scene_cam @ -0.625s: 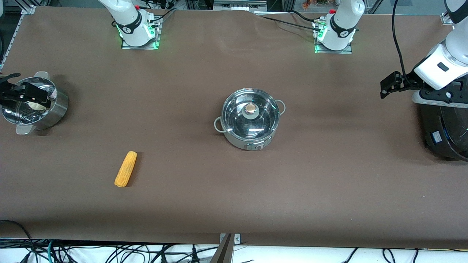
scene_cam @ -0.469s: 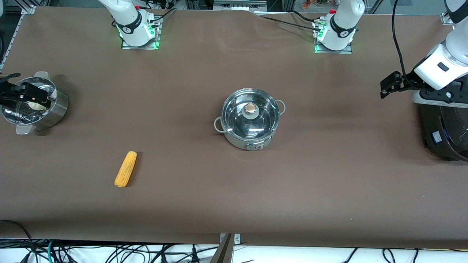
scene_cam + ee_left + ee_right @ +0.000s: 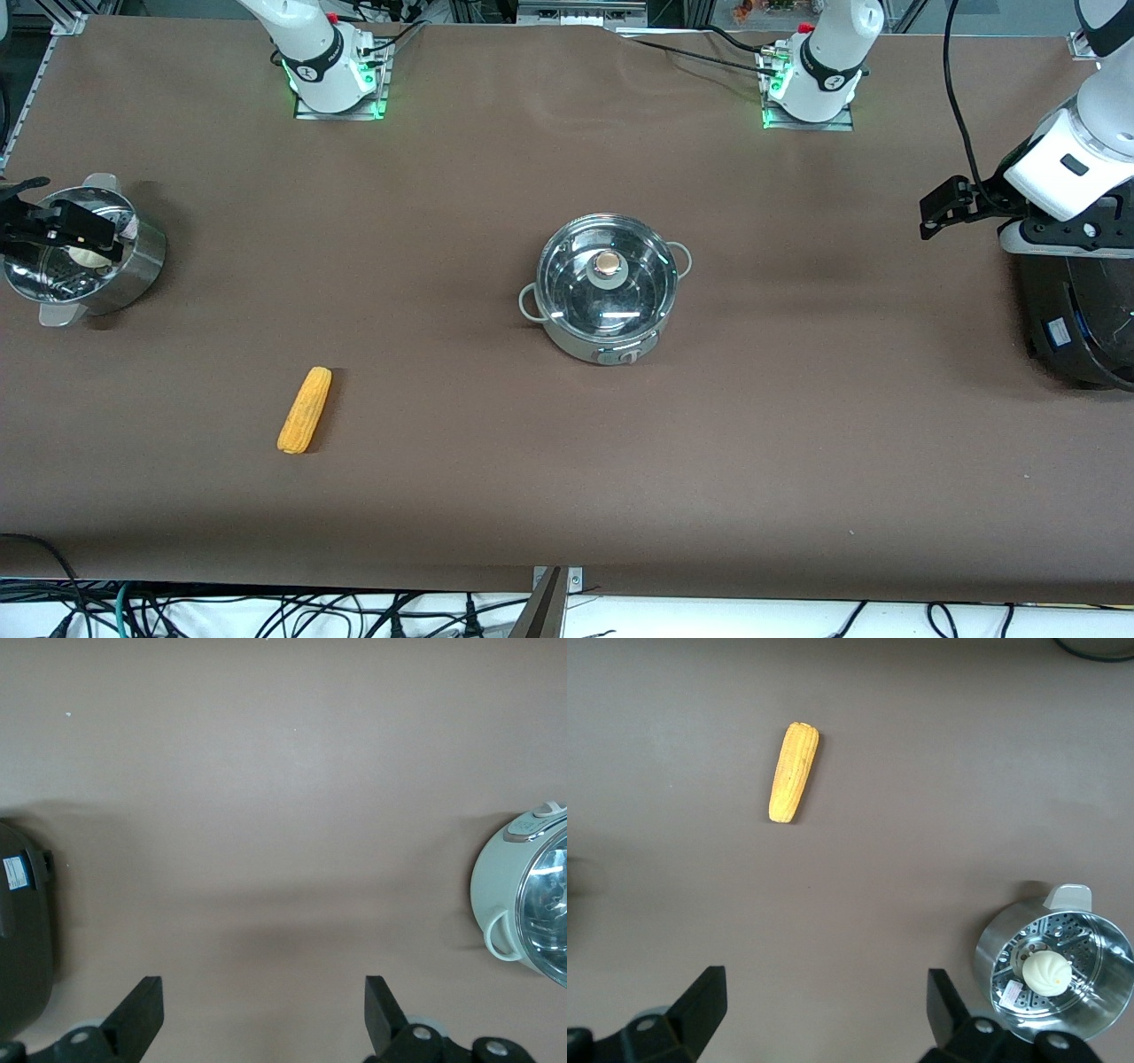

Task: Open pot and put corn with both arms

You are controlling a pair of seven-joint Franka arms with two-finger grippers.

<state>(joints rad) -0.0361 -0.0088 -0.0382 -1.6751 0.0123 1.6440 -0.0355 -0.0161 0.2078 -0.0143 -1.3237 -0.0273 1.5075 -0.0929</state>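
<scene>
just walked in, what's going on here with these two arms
Nothing is being handled yet. The pot sits mid-table with its lid still on, and the corn lies on the table, nearer the front camera, toward the right arm's end. The right hand hangs open over a steamer pot holding a bun. The left hand hangs open by the black cooker at the left arm's end.

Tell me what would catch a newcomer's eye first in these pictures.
Probably the shiny pot at the middle of the table, its glass lid still on, and the yellow-orange corn cob lying alone, nearer the front camera, toward the right arm's end. Next come the open left gripper beside the black cooker, and the open right gripper over the steamer pot holding a pale bun.
</scene>
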